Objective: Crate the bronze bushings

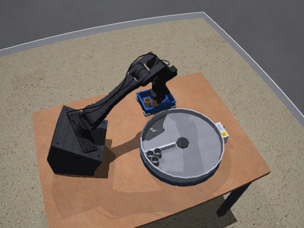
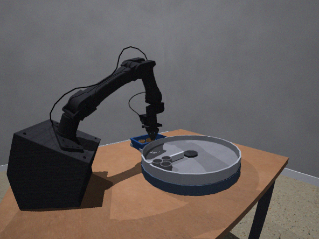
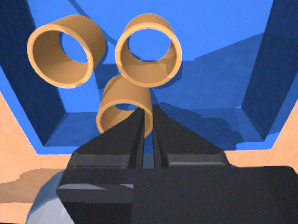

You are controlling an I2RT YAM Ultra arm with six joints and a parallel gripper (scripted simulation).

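Observation:
The blue crate [image 1: 170, 105] [image 2: 134, 143] [image 3: 32, 145] holds several bronze bushings: one [image 1: 147, 102] [image 3: 80, 30] at the left in the wrist view, one [image 3: 165, 75] at upper middle, and one [image 3: 112, 95] at the fingertips. My gripper [image 1: 159, 101] [image 2: 153, 139] [image 3: 148, 111] points down into the crate, its fingers nearly together, shut on the right wall of the bronze bushing nearest it; the fingers hide part of that bushing. Three steel bushings [image 1: 155, 160] [image 2: 166, 164] stand together on the grey turntable [image 1: 208, 155] [image 2: 221, 159], by its divider. No bronze shows on the turntable.
The turntable's raised rim stands close beside the crate. A white divider bar [image 1: 166, 147] [image 2: 178, 156] runs from the rim to the dark hub [image 1: 182, 142] [image 2: 191, 153]. A small white box [image 1: 220, 127] with a yellow button sits at the turntable's far side.

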